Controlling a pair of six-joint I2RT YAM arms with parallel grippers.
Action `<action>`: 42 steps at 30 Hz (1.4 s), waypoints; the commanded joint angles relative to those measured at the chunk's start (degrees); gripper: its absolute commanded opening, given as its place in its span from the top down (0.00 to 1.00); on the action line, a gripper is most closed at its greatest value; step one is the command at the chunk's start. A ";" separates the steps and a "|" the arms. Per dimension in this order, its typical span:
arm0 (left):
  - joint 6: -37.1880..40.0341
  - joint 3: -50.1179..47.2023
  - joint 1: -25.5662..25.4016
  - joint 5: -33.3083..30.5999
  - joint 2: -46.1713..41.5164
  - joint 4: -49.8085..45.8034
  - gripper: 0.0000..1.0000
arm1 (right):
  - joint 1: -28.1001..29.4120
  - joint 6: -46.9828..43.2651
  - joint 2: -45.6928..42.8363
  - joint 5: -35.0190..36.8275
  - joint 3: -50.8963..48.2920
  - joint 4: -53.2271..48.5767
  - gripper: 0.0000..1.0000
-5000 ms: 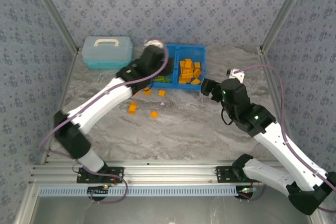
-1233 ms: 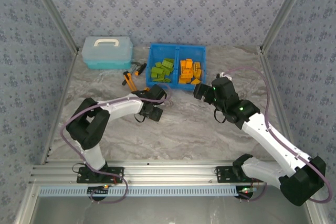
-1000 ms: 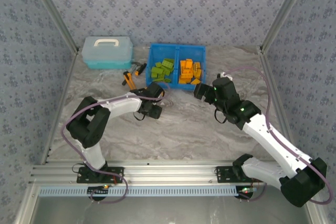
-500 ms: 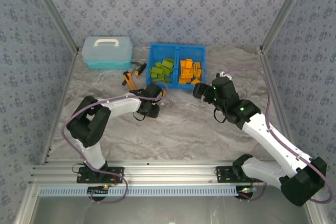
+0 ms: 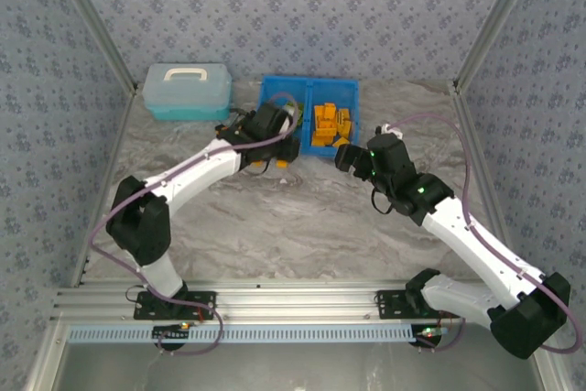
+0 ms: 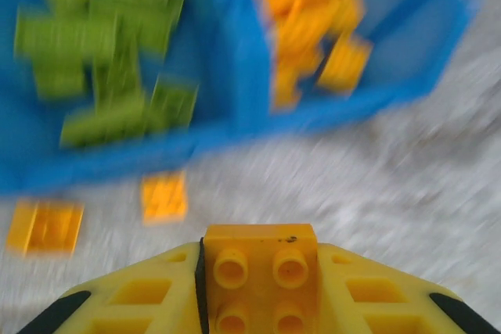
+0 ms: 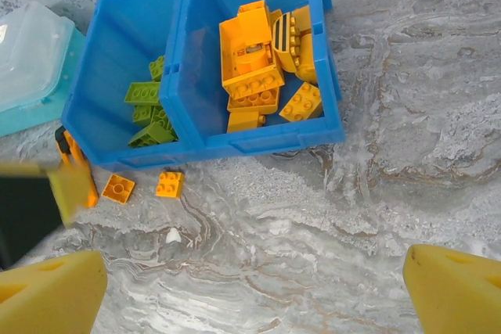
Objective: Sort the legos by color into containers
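Left gripper (image 6: pixel 261 296) clamped on a small orange studded plastic brick (image 6: pixel 261 244), we should clear the near wall of the bright blue plastic bin (image 6: pixel 246 68), releasing over its orange-filled compartment (image 6: pixel 313 29); right gripper (image 7: pixel 250 293) hangs, jaws apart.

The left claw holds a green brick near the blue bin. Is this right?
Not quite: the brick in the left claw is orange, not green, as the left wrist view shows. It is near the blue bin.

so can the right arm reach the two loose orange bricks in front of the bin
Probably yes: the right fingers are open and the bricks lie on bare table, though the left fingers hover close beside them.
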 commanded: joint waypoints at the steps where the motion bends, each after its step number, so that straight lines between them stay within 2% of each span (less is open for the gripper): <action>1: 1.11 8.70 -0.45 -1.47 6.99 5.65 0.65 | 0.59 1.03 -1.32 2.19 0.72 -0.92 0.00; 7: 6.02 26.23 -1.89 -8.28 24.27 13.27 0.64 | 0.66 1.32 -3.50 3.29 -0.64 -1.75 0.00; 13: 7.02 46.32 -2.40 -9.91 39.69 9.60 0.60 | 0.39 0.51 -4.89 4.10 -0.43 -3.43 0.00; 15: 7.28 49.83 -2.68 -10.04 42.31 9.03 0.55 | 0.45 0.50 -5.12 4.22 -0.59 -3.58 0.00; 19: 8.25 52.90 -3.30 -9.23 42.49 8.10 0.36 | 0.37 0.52 -5.15 4.22 -0.74 -3.56 0.00; 22: 7.98 53.12 -3.58 -8.95 39.18 6.21 0.32 | 0.28 0.37 -5.15 4.00 -0.58 -3.23 0.00; 26: 6.37 43.96 -3.67 -8.55 29.06 7.05 0.33 | 0.22 0.04 -4.94 4.04 -0.09 -3.05 0.00; 30: 6.19 22.75 -3.52 -11.84 12.78 11.90 0.33 | 0.12 0.07 -4.68 3.79 0.00 -2.95 0.00; 35: 5.71 3.18 -2.09 -18.86 -2.39 7.45 0.33 | -0.08 0.15 -3.57 2.60 -0.36 -0.81 0.00; 39: 2.40 -10.03 2.17 -14.75 -9.77 3.43 0.33 | -0.24 -0.45 -0.95 1.19 0.71 0.16 0.00; 42: 1.91 -15.38 5.66 -10.49 -10.26 0.62 0.32 | -0.14 -0.55 0.60 0.15 1.48 0.42 0.00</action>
